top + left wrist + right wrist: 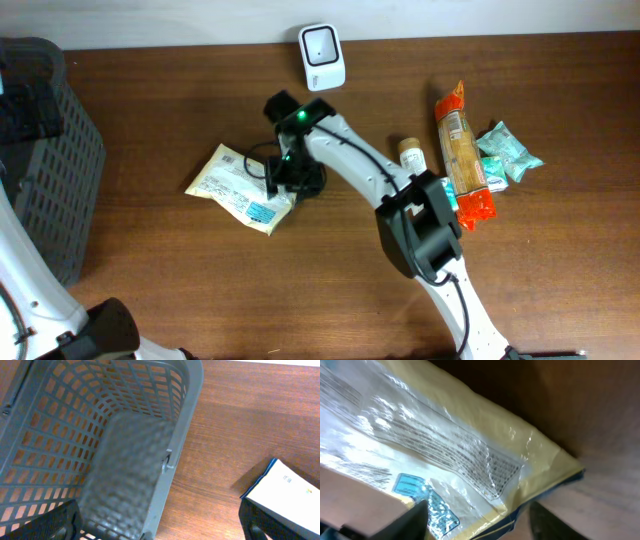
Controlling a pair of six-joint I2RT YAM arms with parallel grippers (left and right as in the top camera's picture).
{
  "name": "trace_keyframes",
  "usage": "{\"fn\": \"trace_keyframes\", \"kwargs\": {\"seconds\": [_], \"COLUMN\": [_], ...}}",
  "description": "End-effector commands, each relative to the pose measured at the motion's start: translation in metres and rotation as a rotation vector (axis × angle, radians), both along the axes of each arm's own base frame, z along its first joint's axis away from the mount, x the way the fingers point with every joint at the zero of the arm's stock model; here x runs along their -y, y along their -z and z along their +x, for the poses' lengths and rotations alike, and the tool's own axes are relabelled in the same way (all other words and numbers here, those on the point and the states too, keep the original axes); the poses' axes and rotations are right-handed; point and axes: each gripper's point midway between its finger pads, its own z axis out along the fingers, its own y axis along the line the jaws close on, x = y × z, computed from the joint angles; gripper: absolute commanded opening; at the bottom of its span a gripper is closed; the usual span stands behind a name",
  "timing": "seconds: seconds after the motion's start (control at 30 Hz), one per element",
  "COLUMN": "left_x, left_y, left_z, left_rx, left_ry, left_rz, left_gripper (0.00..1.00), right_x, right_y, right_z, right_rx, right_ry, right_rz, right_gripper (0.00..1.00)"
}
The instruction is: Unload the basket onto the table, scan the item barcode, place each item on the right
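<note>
– Packet (232,185): where is it seen to lie?
– It is laid flat on the brown worktop (150,90), left of centre, with its printed white label turned up. The white scanner (322,57) is set at the far edge, well apart from it.
– How are the fingers of the right gripper (288,182) placed against it?
– The gripper is lowered over the packet's right end. From the right wrist camera the yellow, blue-trimmed edge is seen between the two fingers (412,520). One is laid over the crinkled film by the light-blue patch; the other is found just beside the edge, over bare wood.
– Is the packet gripped?
– That cannot be told. The fingers are held partly apart, and whether the film is pressed is not shown.
– And the left gripper (160,527)?
– Its fingers (45,525) are spread wide and nothing is held between them. It is hung over the rim of the grey basket (190,405), which is stood at the worktop's left edge, well apart from the packet.
– What else is set out?
– An orange bag (463,150), teal pouches (508,152) and a small bottle (410,155) are grouped at the right side, beyond the right arm.
</note>
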Motion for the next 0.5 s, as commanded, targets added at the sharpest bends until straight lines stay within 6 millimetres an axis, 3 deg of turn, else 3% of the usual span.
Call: {"fn": "trace_keyframes", "kwargs": {"seconds": [0.0, 0.2, 0.37, 0.47], "left_x": [-0.001, -0.001, -0.001, -0.001], "left_y": [-0.003, -0.003, -0.003, -0.003], "left_z": [-0.002, -0.002, -0.002, -0.002], "left_rx": [0.013, 0.013, 0.013, 0.013], "left_ry": [-0.014, -0.014, -0.014, -0.014], "left_rz": [-0.007, -0.007, -0.007, -0.007], "left_gripper": [0.99, 0.99, 0.99, 0.99], "right_x": [0.019, 0.038, 0.023, 0.021], "right_y": [0.008, 0.010, 0.012, 0.032], "right_z": [0.004, 0.001, -0.004, -0.011], "right_rx": [0.025, 0.017, 0.039, 0.051], "right_ry": [0.056, 0.081, 0.063, 0.089], "right_rz": [-0.118, -0.210, -0.201, -0.236], "right_gripper": [0.58, 0.67, 0.67, 0.64]}}
